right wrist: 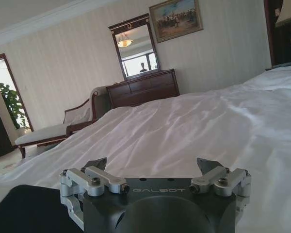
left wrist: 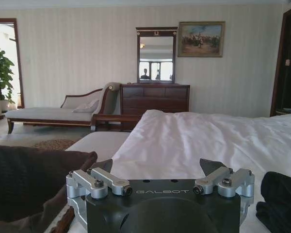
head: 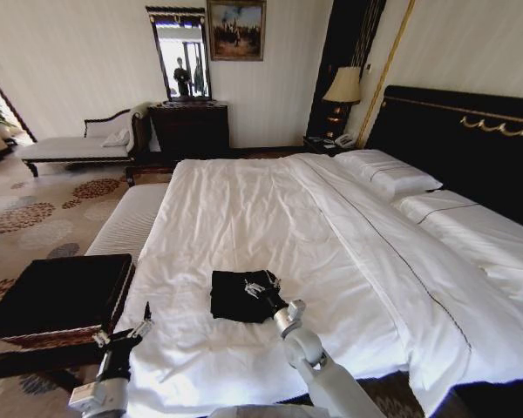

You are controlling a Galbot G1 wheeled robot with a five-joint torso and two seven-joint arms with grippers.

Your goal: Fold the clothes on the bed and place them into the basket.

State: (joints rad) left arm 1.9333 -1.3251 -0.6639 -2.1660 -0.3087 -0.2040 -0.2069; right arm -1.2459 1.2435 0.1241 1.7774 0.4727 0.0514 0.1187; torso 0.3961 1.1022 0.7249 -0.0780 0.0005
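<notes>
Both grippers open; shirt folded on bed.
Right gripper [head: 263,288] spread wide, gripping nothing, at the right edge of the shirt [head: 238,294]; left gripper [head: 142,324] likewise wide open and empty, over the bed [head: 270,209] edge left of the shirt; shirt a compact black bundle near the foot of the bed; basket [head: 57,292] beside the bed, black-topped.

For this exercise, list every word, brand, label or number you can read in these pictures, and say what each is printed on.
"GALBOT": on the body of the left gripper.
"GALBOT": on the body of the right gripper.
White marks on the T-shirt lying on the bed: too small to read.
Painting on the wall: no readable text.
</notes>
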